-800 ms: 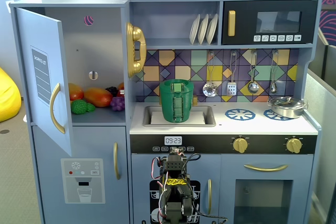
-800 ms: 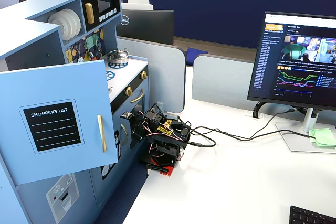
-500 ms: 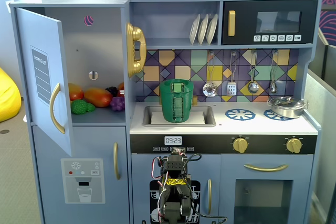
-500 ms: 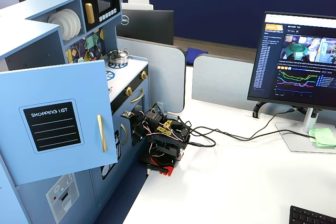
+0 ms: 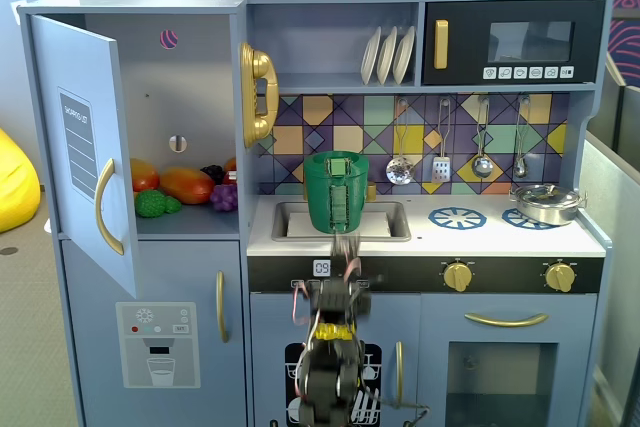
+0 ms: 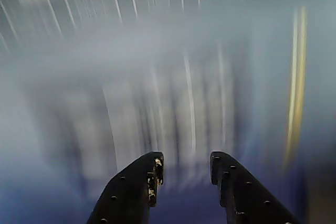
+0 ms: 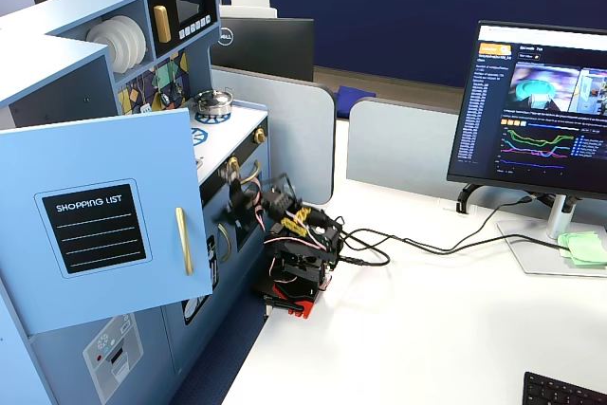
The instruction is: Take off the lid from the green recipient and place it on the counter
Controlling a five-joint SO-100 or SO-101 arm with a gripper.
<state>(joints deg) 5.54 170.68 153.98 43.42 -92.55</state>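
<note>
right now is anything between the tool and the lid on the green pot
Nothing visible blocks the way. In a fixed view the lid sits on the green pot in the sink recess, and the arm is low in front of the cabinet, below the counter edge. The tool is open and empty.

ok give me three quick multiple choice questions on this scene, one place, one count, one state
1. Where is the green recipient? A at the sink recess B on a burner ring C in the cupboard
2. How many white plates are there? A two B three C five
3. The gripper is: A open and empty B shut on the lid C shut on a pan
Answers: 1 A, it stands at the sink recess; 2 B, three stand side by side; 3 A, the wrist view shows its fingers apart, nothing between.
</note>
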